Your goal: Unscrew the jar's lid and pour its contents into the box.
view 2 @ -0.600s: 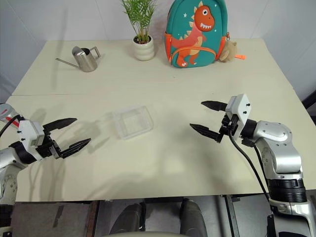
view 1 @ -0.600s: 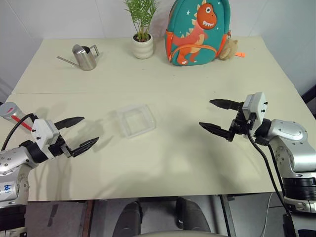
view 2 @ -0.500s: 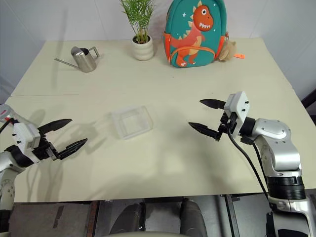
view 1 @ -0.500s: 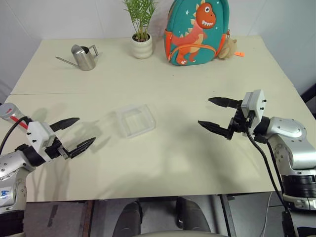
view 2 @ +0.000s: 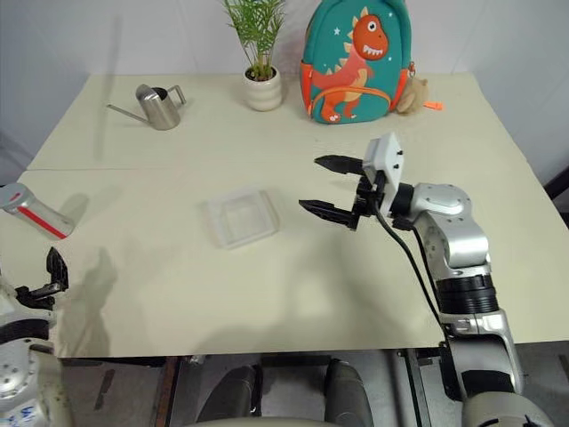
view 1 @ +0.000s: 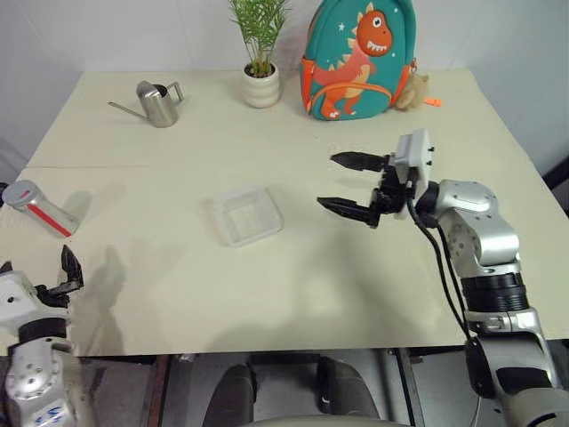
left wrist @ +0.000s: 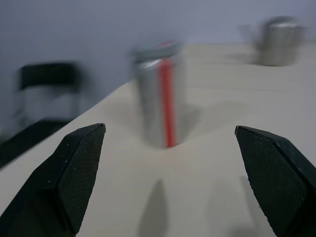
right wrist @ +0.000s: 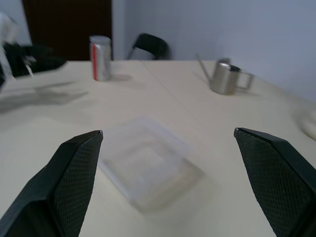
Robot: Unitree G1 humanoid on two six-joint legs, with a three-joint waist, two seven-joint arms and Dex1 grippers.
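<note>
The left arm has moved back since half a second ago, bringing the jar (view 1: 37,207) into clear sight standing at the left end of the counter (view 1: 293,294), well to the left of the box (view 1: 249,214). It stands with its lid (view 1: 15,190) on, a red stripe down its side. The contents cannot be made out (the wrist picture is blurred, so the jar may be less clear-walled than expected).

The left gripper (view 1: 67,274) has pulled back toward the near counter edge, fingers spread, empty — the jar sits just ahead of it between the two finger lines. The right gripper (view 1: 348,182) has moved in toward the box and now hangs just to the right of it, also released, holding nothing.

Nothing of the task is done: lid untouched, box empty. The arms seem to be lining up — left for the jar, right to meet it near the box.
</note>
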